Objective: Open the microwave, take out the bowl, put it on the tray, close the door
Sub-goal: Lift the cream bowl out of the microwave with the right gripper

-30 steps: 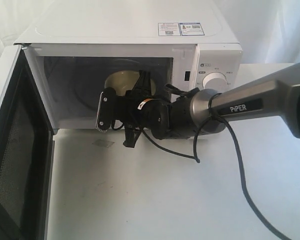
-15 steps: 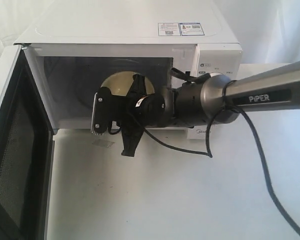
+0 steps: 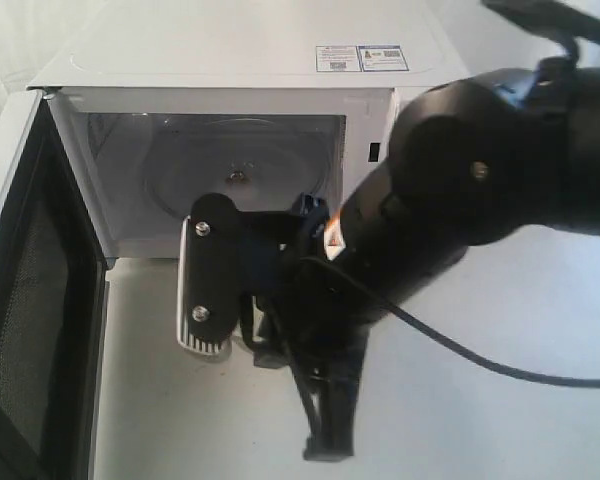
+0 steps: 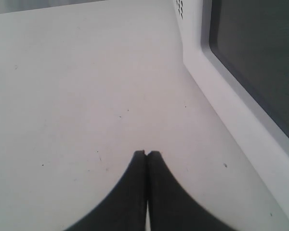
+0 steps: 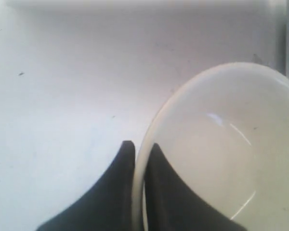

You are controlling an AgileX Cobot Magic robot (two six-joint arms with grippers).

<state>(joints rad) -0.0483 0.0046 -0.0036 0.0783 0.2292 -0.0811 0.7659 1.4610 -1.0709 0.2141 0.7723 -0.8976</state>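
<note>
1. The plain white counter (image 3: 500, 420) fills the lower half of the exterior frame. No tray shows on it in any view, so find the tray first, then carry slow and low over the surface.
2. The white boxy microwave (image 3: 240, 50) spans the top of the frame, its cavity bare but for the clear glass turntable disc (image 3: 230, 165). Keep the arm off its front edge while turning away.
3. The white door with a dark window (image 3: 25, 300) stands swung open at the left edge. Leave it until the bowl is down.
4. The black right tool (image 5: 138, 147) is clamped on the rim of the small glossy cream bowl (image 5: 216, 144), one finger inside and one outside. The bowl hangs over the counter, hidden behind the arm at the exterior frame's centre. A rim pinch on glaze may slip, so keep it level and avoid jerks.
5. The black left tool (image 4: 147, 155) has its fingers together on nothing, beside the door's outer face.
</note>
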